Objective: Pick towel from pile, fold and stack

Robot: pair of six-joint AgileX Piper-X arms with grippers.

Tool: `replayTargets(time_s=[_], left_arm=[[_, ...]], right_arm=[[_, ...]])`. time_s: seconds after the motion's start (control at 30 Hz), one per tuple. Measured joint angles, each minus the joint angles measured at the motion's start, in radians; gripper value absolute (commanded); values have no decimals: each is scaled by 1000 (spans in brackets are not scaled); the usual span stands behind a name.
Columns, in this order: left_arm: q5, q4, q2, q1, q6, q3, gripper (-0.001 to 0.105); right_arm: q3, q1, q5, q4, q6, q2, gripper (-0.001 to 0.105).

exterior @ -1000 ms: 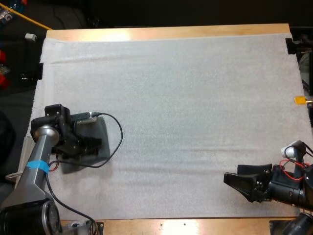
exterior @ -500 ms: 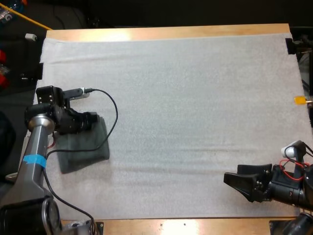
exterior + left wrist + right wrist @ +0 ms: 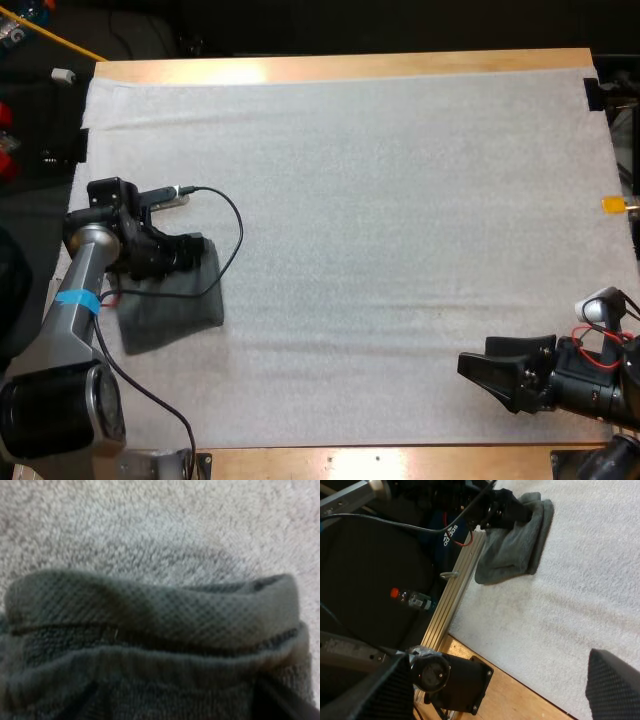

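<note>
towel: one dark grey-green towel [image 3: 172, 308], folded, lying flat on the white mat [image 3: 400, 200] at its left side, close to the mat's left edge
towel detail: the left wrist view looks onto the towel's edge from close up; several folded layers lie one on another, the top one has a waffle weave, and bare mat lies just beyond the edge
left gripper: the left gripper [image 3: 190, 254] is low at the towel's far edge and over the cloth (the right wrist view also puts it at that end of the towel)
left gripper state: cannot tell whether it is clamped or loose
right gripper: the right gripper [image 3: 476, 358] is at the near right of the mat, pointing left, well apart from the towel
right gripper state: spread wide, black fingers [image 3: 614, 681] apart with nothing between them but mat and table edge
table: the wooden table [image 3: 350, 67] shows as a strip along the far and near sides of the mat
</note>
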Motion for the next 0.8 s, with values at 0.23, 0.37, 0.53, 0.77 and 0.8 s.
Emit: replayTargets(time_s=[0.23, 0.37, 0.53, 0.77, 0.8], left_arm=[[0, 66, -108, 0, 0, -86, 59], [3, 92, -223, 0, 0, -126, 59], [11, 124, -375, 0, 0, -132, 59], [32, 212, -573, 0, 0, -132, 59], [41, 223, -597, 0, 0, -132, 59]], right_arm=[[0, 0, 9, 0, 0, 0, 70], [0, 0, 47, 0, 0, 0, 70], [0, 0, 106, 0, -5, 0, 54], [0, 0, 243, 0, -72, 5, 45], [0, 0, 259, 0, -76, 11, 45]])
